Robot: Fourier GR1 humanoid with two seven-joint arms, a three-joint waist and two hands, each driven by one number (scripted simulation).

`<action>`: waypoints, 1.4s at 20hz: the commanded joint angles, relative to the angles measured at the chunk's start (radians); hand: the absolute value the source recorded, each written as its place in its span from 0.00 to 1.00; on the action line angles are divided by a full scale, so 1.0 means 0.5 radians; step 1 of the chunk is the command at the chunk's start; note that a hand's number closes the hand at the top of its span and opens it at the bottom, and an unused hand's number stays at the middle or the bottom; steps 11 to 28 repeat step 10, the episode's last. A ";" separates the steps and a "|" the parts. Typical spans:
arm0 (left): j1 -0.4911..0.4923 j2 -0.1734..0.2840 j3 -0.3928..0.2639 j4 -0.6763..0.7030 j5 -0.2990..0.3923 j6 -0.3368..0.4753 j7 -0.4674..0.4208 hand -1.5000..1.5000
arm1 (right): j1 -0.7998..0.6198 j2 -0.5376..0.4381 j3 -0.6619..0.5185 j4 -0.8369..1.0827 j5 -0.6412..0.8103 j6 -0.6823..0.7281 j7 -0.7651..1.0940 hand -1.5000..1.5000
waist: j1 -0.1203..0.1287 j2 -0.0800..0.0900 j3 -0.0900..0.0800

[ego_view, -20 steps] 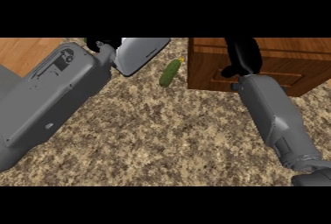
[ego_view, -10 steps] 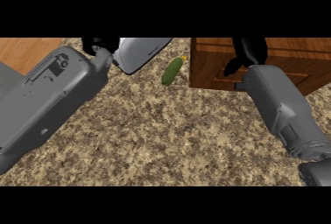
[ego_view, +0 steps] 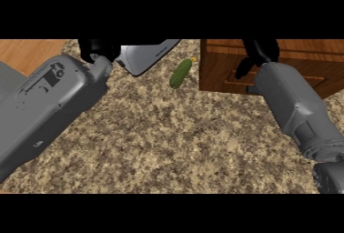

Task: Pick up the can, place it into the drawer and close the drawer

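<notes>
The wooden drawer unit [ego_view: 222,68] stands at the top right of the head view, its front panel facing me. My right hand [ego_view: 259,51] is at its top front, partly cut off by the view's upper edge, with the grey right forearm [ego_view: 295,109] running down to the lower right. My left hand [ego_view: 96,48] shows at the upper left above the big grey left forearm [ego_view: 47,104]. No can is visible anywhere; I cannot tell whether it lies inside the drawer.
A green cucumber [ego_view: 180,73] lies on the speckled counter [ego_view: 174,145] just left of the drawer unit. A grey metal piece [ego_view: 144,54] sits at the top middle. Bare wood [ego_view: 27,52] shows at the upper left corner.
My right forearm has pushed up and forward toward the drawer front. The left forearm has shifted slightly down and left. The cucumber has stayed put.
</notes>
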 commanded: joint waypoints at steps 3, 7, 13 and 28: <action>0.003 0.066 0.030 -0.050 0.000 -0.038 0.026 0.00 | -0.156 0.107 -0.439 -0.050 -0.484 0.205 -0.171 0.00 | 0.034 -0.017 -0.010; 0.056 0.022 0.009 -0.029 -0.032 0.012 0.010 0.00 | -0.147 0.089 -0.604 -0.053 -0.660 0.323 -0.337 0.00 | -0.018 -0.018 -0.015; 0.049 0.055 0.001 -0.110 -0.046 0.041 0.062 0.00 | -0.177 0.063 -0.643 -0.046 -0.695 0.364 -0.366 0.00 | 0.009 -0.023 -0.016; 0.049 0.055 0.001 -0.110 -0.046 0.041 0.062 0.00 | -0.177 0.063 -0.643 -0.046 -0.695 0.364 -0.366 0.00 | 0.009 -0.023 -0.016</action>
